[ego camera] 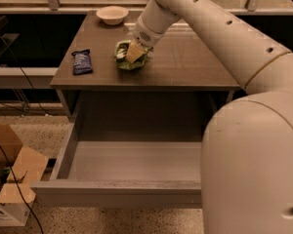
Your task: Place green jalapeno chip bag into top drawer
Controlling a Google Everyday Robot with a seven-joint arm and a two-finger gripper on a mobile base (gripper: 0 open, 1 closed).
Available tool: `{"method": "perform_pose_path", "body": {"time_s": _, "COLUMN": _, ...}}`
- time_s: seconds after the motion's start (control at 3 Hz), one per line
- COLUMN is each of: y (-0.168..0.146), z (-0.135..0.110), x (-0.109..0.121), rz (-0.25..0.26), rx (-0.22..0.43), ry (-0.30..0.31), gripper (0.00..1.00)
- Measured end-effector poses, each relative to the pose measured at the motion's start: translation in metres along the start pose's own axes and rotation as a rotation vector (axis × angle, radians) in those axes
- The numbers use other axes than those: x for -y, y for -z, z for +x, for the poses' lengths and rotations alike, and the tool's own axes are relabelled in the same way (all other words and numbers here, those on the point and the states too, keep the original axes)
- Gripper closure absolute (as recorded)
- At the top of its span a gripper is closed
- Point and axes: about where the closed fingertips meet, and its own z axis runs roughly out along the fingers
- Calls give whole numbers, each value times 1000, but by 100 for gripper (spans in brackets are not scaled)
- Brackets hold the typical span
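The green jalapeno chip bag (pixel 129 64) lies crumpled on the brown table top (pixel 190 67), near its middle left. My gripper (pixel 134 52) reaches down from the upper right and presses onto the top of the bag, hiding its centre. The bag rests on the table. The top drawer (pixel 117 194) stands pulled out below the table's front edge, and its smooth grey floor is bare.
A flat dark-blue packet (pixel 81 62) lies left of the bag. A white bowl (pixel 112 14) stands at the table's back left. A cardboard box (pixel 10 179) sits on the floor left of the drawer. My arm's bulk fills the right foreground.
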Motion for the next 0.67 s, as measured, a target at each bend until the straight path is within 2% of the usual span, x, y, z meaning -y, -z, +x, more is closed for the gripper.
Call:
{"method": "perform_pose_path", "body": {"time_s": 0.33, "y": 33, "z": -11, "x": -13, "rz": 22, "rx": 43, "ry": 59, "gripper": 96}}
{"method": "perform_pose_path", "body": {"time_s": 0.67, "y": 82, "z": -1, "x": -48, "rz": -2, "rx": 96, "ry": 98, "gripper": 100}}
